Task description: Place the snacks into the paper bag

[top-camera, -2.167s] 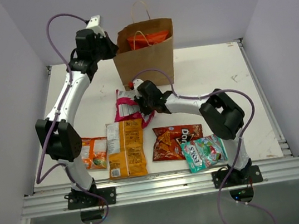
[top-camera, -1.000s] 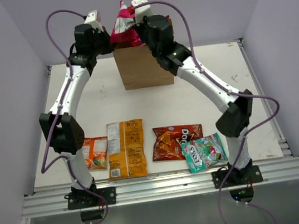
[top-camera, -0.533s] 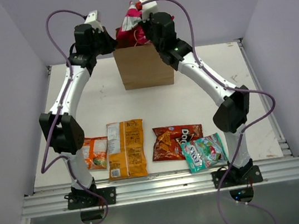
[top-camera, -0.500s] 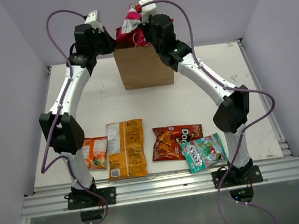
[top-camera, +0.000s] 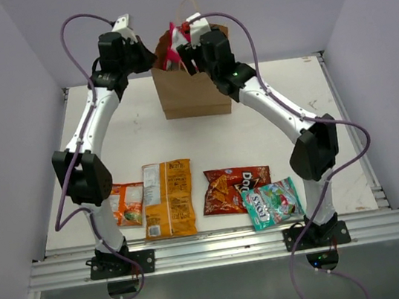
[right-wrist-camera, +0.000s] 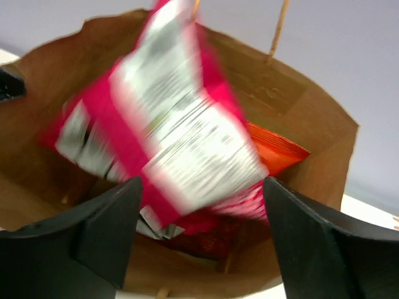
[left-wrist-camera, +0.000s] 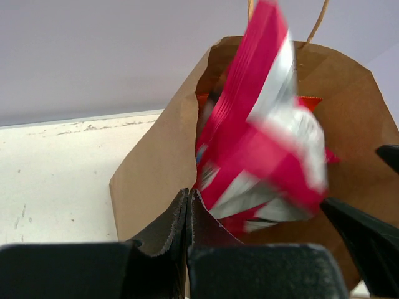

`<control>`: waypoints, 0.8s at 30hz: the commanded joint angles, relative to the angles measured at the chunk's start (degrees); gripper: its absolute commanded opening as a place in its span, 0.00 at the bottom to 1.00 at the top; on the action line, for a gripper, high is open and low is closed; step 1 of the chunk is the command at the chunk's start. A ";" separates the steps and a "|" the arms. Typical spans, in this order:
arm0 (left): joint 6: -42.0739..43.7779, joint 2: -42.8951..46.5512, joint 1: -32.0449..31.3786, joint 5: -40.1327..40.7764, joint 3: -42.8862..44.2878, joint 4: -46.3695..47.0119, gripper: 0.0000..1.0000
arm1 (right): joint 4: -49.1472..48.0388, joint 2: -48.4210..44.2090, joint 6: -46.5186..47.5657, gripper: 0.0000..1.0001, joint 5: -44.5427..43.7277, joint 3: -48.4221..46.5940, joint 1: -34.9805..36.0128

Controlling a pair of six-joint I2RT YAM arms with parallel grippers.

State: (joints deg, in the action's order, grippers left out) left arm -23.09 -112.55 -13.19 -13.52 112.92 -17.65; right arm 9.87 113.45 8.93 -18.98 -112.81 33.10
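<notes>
Right gripper (right-wrist-camera: 201,182) is standing wide apart over the bag (top-camera: 195,94). The pink packet (right-wrist-camera: 181,131), blurred, is tipping into the bag's mouth above an orange packet (right-wrist-camera: 277,148) already inside. Left gripper (left-wrist-camera: 187,208) is holding its jaws together at the bag's left rim; whether they're pinching paper, I can't tell. The packet's going in crooked, so it could snag the rim or a handle and spill beside the bag.

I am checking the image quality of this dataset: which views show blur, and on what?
Left wrist view: the pink-silver packet is smeared by motion, the paper bag is sharp. Right wrist view: the same packet is blurred, its print unreadable. Top external view: the Doritos packet is sharp.
</notes>
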 commanded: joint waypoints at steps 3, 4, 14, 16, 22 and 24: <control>-0.99 -0.12 0.53 -0.02 2.65 1.92 0.00 | 0.59 -11.29 2.40 0.88 -2.02 -6.19 1.08; -0.90 -0.30 0.53 0.07 3.00 1.92 0.00 | 0.68 -12.97 2.93 0.90 -2.37 -6.02 1.52; -2.22 -2.14 0.53 0.78 4.41 2.27 0.00 | 13.59 -39.15 -11.79 0.94 7.37 33.75 4.78; -2.66 -2.32 0.45 0.51 4.15 2.36 0.00 | 13.95 -41.72 -14.72 0.93 10.61 45.63 4.95; -3.10 -2.50 0.53 0.60 3.09 2.44 0.00 | 9.66 -44.81 -22.02 0.92 13.79 60.95 5.75; -3.27 -2.50 0.53 0.25 2.57 2.53 0.00 | 7.81 -43.24 -23.51 0.92 15.64 63.58 5.92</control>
State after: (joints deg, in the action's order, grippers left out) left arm -25.28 -114.26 -13.04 -13.08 114.65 -16.93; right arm 21.47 71.81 -9.19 -7.11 -49.91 38.72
